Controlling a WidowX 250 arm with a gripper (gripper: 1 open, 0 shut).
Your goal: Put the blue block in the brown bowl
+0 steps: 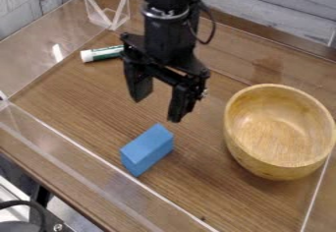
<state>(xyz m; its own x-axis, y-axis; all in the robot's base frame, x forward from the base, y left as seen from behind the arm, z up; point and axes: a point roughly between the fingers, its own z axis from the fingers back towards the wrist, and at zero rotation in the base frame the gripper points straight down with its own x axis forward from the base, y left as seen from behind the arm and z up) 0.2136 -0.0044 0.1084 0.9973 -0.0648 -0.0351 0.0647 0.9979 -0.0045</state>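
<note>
The blue block (147, 148) lies flat on the wooden table near the front, its long side running diagonally. My gripper (159, 98) hangs just above and behind it, pointing down, open with nothing between its black fingers (137, 85). The brown bowl (278, 130) sits upright and empty at the right, apart from both the block and the gripper.
A white-and-green marker (97, 54) lies at the back left, partly hidden behind the arm. Clear acrylic walls (46, 138) ring the table, with a clear stand (105, 12) at the back.
</note>
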